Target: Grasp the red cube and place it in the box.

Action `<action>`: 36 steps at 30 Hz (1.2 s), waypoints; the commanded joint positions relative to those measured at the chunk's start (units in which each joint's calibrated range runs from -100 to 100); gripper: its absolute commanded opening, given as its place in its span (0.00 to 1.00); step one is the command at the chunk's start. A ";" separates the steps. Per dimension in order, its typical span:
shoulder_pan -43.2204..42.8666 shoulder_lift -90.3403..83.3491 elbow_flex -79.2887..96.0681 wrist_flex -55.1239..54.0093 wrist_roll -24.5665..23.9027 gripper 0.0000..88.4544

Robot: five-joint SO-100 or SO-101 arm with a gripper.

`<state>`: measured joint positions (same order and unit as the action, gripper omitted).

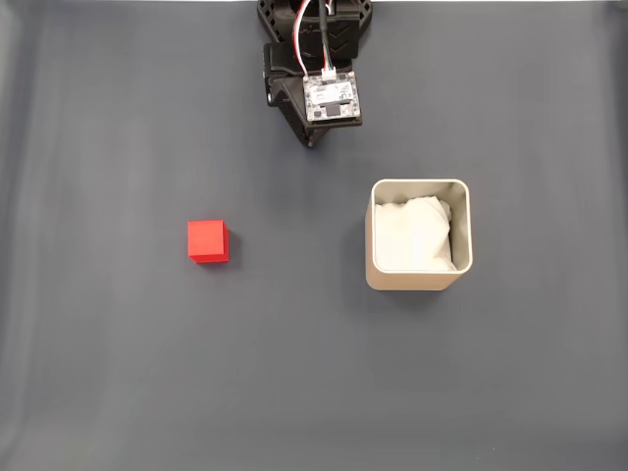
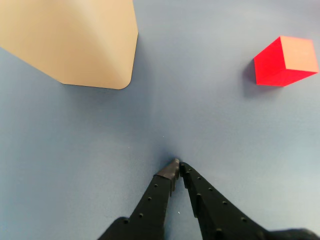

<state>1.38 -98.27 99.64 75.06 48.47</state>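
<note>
A bare test bench or lab-style setup — a plain grey mat [image 1: 118, 373] covers the whole surface under and around the gripper [image 2: 177, 164]. Above the gripper in the fixed view, the arm's base [image 1: 314, 29] carries an exposed circuit board [image 1: 331, 98] with loose wiring — hobby-robotics hardware, with no household furnishings.

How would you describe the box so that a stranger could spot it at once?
Start at the grey mat in the fixed view, then look right of centre, below the arm. There stands the box, beige and square with rounded corners, with white paper inside. Its neighbour, the cube, is smaller, solid and red.
</note>
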 commanded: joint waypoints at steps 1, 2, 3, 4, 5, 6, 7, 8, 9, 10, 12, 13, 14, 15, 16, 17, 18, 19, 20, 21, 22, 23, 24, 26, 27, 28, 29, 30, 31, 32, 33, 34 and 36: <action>-0.63 -1.65 0.36 0.87 0.49 0.00; -0.63 -1.65 0.36 0.87 0.49 0.00; -0.63 -1.65 0.36 0.87 0.49 0.00; -0.63 -1.65 0.36 0.87 0.49 0.00; -0.63 -1.65 0.36 0.87 0.44 0.00; -0.63 -1.65 0.36 0.87 0.44 0.00; -0.63 -1.65 0.36 0.87 0.44 0.00; -0.63 -1.65 0.36 0.87 0.44 0.00; -0.63 -1.65 0.36 0.87 0.44 0.00; -0.63 -1.65 0.36 0.87 0.44 0.00; -0.70 -1.65 0.36 0.87 0.44 0.00; -0.70 -1.65 0.36 0.87 0.44 0.00; -0.70 -1.65 0.36 0.87 0.44 0.00; -0.70 -1.65 0.36 0.87 0.59 0.00; -0.70 -1.65 0.36 0.87 0.73 0.00; -0.70 -1.65 0.36 0.87 0.88 0.00; -0.70 -1.65 0.36 0.87 0.93 0.00; -0.70 -1.65 0.36 0.79 0.88 0.00; -0.70 -1.65 0.36 0.54 0.68 0.00; -0.70 -1.65 0.36 0.22 0.44 0.00; -0.70 -1.56 0.36 -0.77 0.24 0.00; -0.56 -1.39 0.36 -2.24 0.00 0.00; -0.49 -1.12 0.36 -4.29 -0.29 0.00; -0.42 -0.60 0.36 -7.72 -0.83 0.00; -0.35 -0.25 0.36 -9.12 -0.78 0.00; -0.27 0.09 0.27 -10.43 -0.68 0.00; -0.13 0.35 0.18 -12.06 -0.63 0.00; 0.01 0.61 0.00 -13.78 -0.63 0.00; 0.22 0.88 -0.18 -15.58 -0.68 0.00; 0.22 1.22 -0.37 -17.39 -0.78 0.00; 0.22 1.75 -0.73 -19.10 -0.83 0.00; 0.22 2.09 -1.10 -20.50 -0.88 0.00; 0.22 2.96 -2.01 -22.95 -0.98 0.00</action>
<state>1.08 -96.27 99.18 56.05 47.94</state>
